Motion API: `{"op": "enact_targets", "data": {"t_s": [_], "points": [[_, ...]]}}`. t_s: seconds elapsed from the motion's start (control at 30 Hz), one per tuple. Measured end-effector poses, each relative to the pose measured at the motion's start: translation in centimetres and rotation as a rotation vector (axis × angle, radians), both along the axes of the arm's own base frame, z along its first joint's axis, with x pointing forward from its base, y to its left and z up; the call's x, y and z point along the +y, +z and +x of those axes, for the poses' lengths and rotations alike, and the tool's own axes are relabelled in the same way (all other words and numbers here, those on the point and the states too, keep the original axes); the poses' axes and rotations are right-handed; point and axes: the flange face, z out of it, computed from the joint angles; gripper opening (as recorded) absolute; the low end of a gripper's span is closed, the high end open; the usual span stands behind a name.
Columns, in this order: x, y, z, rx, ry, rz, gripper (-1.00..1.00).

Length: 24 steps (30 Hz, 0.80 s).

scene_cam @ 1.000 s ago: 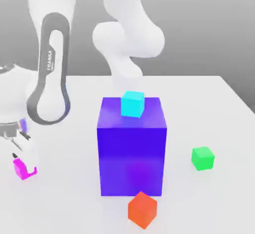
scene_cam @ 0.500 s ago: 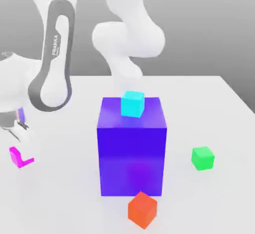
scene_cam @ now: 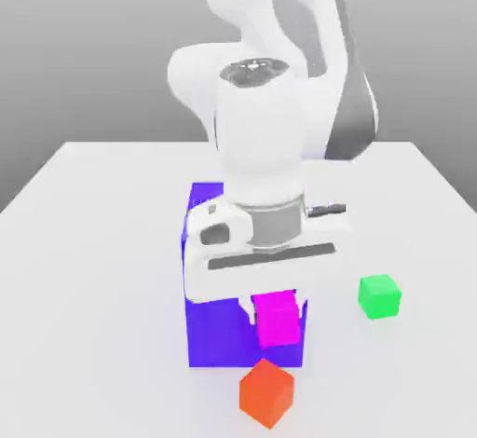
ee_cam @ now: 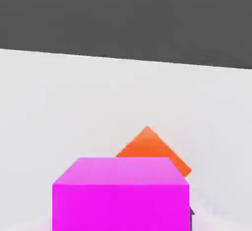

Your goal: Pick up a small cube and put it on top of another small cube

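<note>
My gripper [scene_cam: 276, 313] is shut on the small magenta cube [scene_cam: 279, 320] and holds it in the air in front of the large blue-purple cube [scene_cam: 207, 334]. The hand view has the same magenta cube [ee_cam: 120, 195] close up, with the orange-red cube [ee_cam: 153, 149] on the table beyond it. On the white table at the exterior view's right rests the small green cube [scene_cam: 379, 296], apart from the gripper.
The orange-red small cube [scene_cam: 266, 392] lies on the table just below the held cube, near the front edge. The big blue-purple cube stands mid-table, largely hidden behind my hand and arm. Bare white table [scene_cam: 93, 268] spreads over the exterior view's left.
The fingers closed on the magenta cube at the exterior view's far left, then the arm swung it across to the middle, in front of the blue-purple cube. The cyan cube is now hidden.
</note>
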Motion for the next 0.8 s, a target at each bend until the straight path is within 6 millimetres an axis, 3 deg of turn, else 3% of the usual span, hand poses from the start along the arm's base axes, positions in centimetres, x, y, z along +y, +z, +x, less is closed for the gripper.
{"op": "enact_targets", "data": {"t_s": [0.1, 0.23, 0.27, 0.33, 0.8], "points": [[6.1, 0.7, -3.9, -0.002, 0.166, -0.014, -1.0], [12.8, 0.6, -11.4, 0.0, 0.397, -0.062, -1.0], [13.1, 0.2, -13.1, 0.01, 0.426, -0.083, -1.0], [11.9, -1.4, -14.6, 0.041, 0.413, -0.128, -1.0], [10.7, -7.2, -14.6, 0.046, 0.4, -0.209, -1.0]]}}
